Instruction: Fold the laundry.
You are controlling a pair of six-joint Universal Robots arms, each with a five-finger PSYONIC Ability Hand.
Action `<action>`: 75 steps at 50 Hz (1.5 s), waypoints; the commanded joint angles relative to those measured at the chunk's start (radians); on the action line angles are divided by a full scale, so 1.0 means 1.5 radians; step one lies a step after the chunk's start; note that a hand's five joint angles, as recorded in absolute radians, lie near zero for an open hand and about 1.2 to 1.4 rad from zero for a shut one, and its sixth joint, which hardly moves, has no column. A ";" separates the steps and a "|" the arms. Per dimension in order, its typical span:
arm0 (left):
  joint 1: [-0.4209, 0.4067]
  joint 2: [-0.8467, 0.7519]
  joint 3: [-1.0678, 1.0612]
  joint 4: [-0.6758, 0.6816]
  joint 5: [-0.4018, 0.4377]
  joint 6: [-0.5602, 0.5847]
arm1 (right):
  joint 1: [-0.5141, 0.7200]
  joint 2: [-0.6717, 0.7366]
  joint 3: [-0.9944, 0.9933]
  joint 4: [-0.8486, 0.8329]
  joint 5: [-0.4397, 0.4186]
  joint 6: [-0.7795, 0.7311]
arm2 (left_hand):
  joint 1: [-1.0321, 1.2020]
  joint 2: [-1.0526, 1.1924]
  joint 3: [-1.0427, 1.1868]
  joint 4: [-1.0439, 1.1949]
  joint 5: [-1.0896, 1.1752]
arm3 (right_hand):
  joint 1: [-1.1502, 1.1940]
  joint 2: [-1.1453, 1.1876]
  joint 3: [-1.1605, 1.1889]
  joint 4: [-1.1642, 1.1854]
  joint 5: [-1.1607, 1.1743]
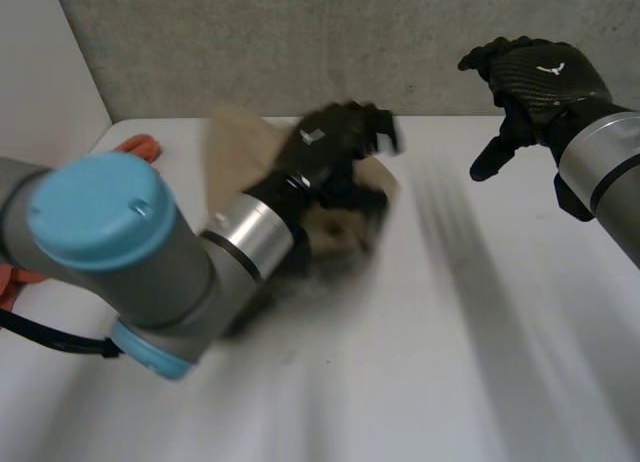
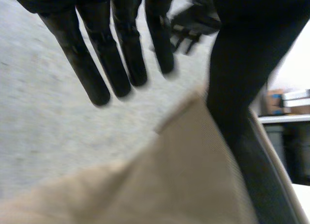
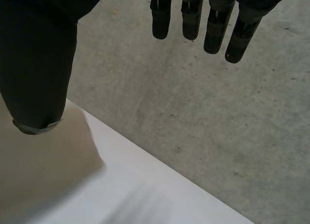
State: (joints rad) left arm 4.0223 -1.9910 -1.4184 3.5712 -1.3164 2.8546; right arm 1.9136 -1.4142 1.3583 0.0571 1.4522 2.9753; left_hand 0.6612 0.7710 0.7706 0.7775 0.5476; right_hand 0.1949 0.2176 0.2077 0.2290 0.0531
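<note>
While the left hand (image 1: 335,147) hangs over the tan cloth (image 2: 184,180), which lies bunched near the middle of the white table (image 1: 450,362), I read its fingers (image 2: 121,64) in the left wrist view as straight and spread, gripping nothing. The cloth rises against the thumb (image 2: 242,98), and I cannot tell whether it merely drapes there. The right hand (image 1: 535,77) is up near the grey wall (image 1: 300,42), well apart from the cloth, fingers relaxed and empty.

My judgement is that the step in hand is getting a proper hold on an edge. To do it well, I'd lower the left hand onto one clear corner and pinch a single layer. I'd then bring the right hand down to the matching corner, so the cloth can be spread flat before any fold.

The head view smears hand and cloth together, so I can't read the cloth's outline or corners, and the left arm covers its near side. An orange object (image 1: 140,144) at the table's left edge is cut off, and I can't say what it is.
</note>
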 commanded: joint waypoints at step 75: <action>0.182 -0.070 0.009 -0.103 0.001 0.359 | -0.129 0.374 -0.074 -0.344 -0.079 -0.629 | -0.322 -0.395 -0.395 -0.399 -0.363 | 0.449 0.434 0.441 0.427 0.428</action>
State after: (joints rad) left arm 4.3229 -2.0108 -1.4973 3.4100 -1.3201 3.3885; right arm 1.7284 -0.9535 1.3890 -0.4808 1.4091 2.0081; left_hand 0.1889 0.2041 0.2116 0.2054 0.0419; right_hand 0.9620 1.1462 1.1571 1.1619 0.9575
